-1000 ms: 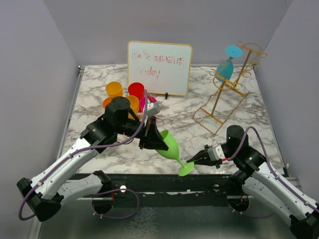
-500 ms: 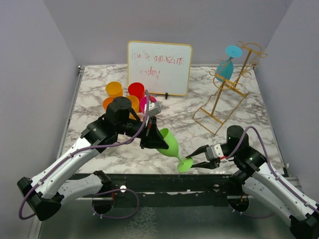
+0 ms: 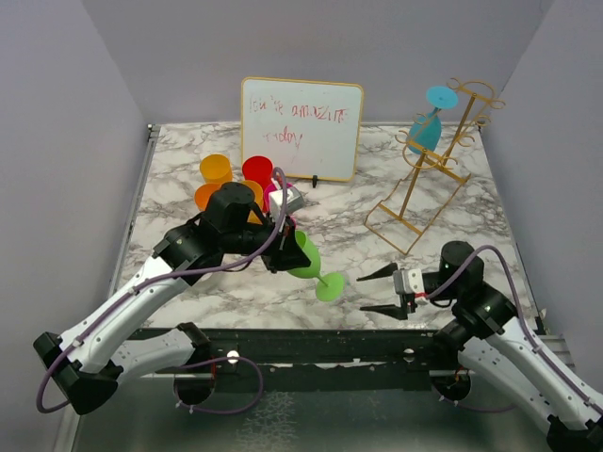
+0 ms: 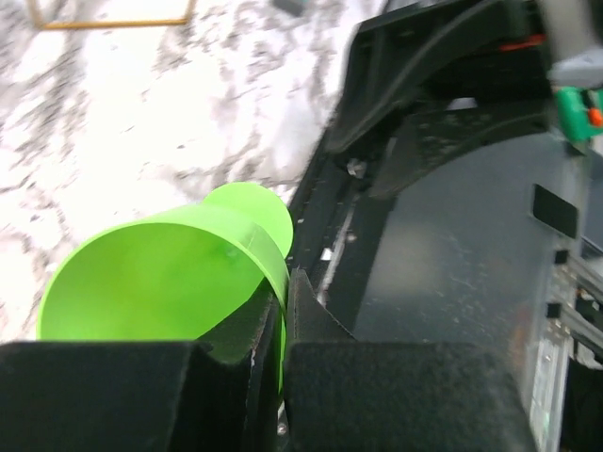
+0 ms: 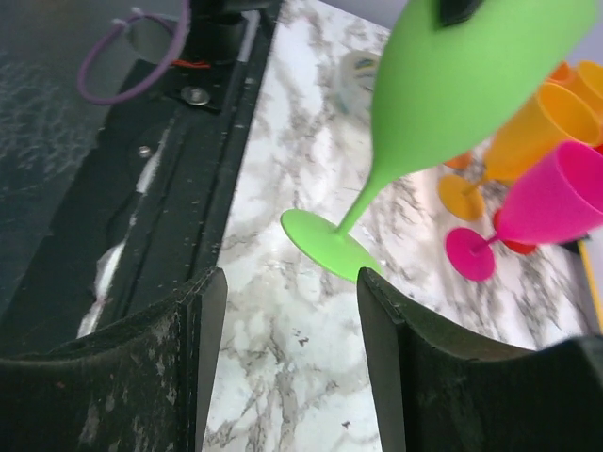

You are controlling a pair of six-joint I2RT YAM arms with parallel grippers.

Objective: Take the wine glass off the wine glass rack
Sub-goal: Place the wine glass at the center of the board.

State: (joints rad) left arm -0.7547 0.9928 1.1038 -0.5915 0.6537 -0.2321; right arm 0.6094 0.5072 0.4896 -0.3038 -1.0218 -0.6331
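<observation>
The left gripper (image 3: 283, 250) was clamped on the bowl wall of a lime-green plastic wine glass (image 3: 308, 262). It held the glass tilted above the white, grey-veined marble desk (image 3: 349, 235), foot pointing toward the right gripper (image 3: 363, 295). The right gripper's jaws stood wide and empty, just short of that foot and not touching it. That glass was therefore judged already off the thin gold wire wine glass rack (image 3: 411, 188), which stood well beyond the right gripper; setting it down was left to do. A turquoise wine glass (image 3: 426, 130) hung upside down on the rack's upper rails. Behind the left gripper the desk carried a cluster of orange, red and pink plastic goblets (image 3: 216, 169), with a white dry-erase board (image 3: 301, 127) beyond them. Plain pale lilac walls closed the space in.
</observation>
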